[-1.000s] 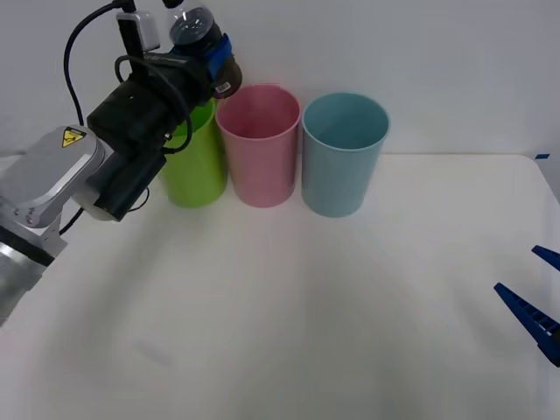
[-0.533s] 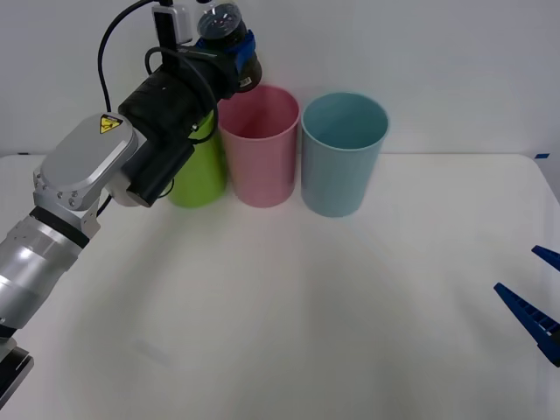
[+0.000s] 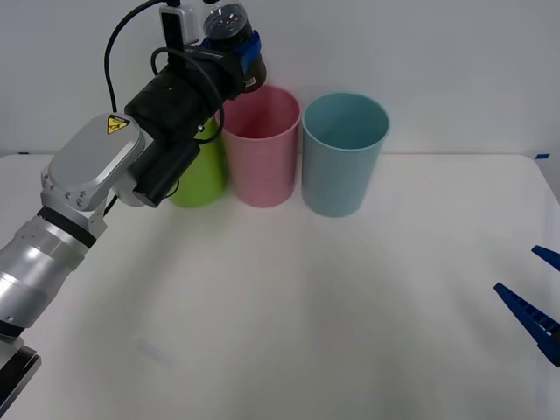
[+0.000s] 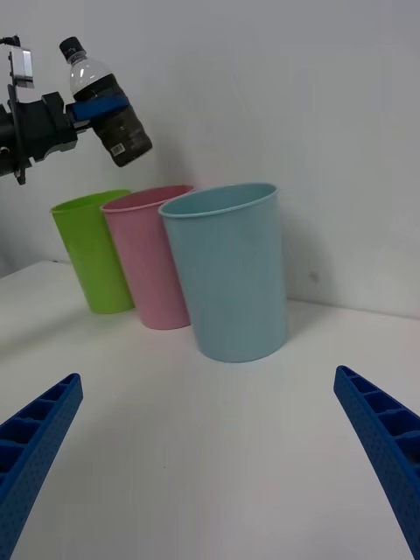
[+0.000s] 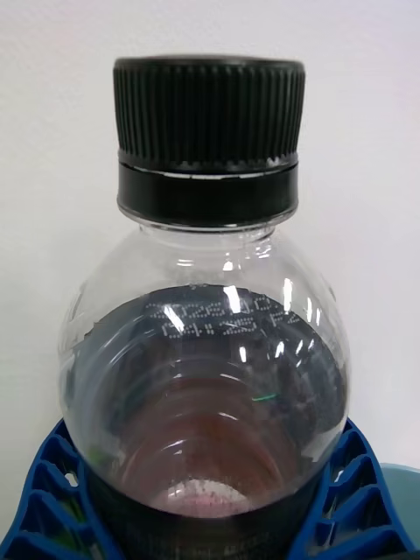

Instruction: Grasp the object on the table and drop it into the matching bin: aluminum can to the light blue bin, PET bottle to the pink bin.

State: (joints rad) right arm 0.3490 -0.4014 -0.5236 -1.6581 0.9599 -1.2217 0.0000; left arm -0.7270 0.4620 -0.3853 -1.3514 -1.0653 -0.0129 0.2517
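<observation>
Left pincer (image 3: 234, 54) raised above the white worktop (image 3: 289, 297), its blue ribbed fingers (image 5: 52, 499) clamped on the body of the PET bottle (image 3: 229, 35). The bottle, clear with a black screw cap (image 5: 208, 114) and a black label, is held in the air, tilted, just above the near-left rim of the pink bin (image 3: 260, 144) and off the worktop. Three tapered bins stand in a row at the far edge of the worktop: the lime green bin (image 3: 199, 175) partly behind the left arm, the pink bin touching or nearly touching it, and the light blue bin (image 3: 343, 153) just beside the pink bin on its other side. Right pincer (image 4: 210, 455) raised over the worktop, well apart from the pink bin, fingers spread wide and holding nothing.
</observation>
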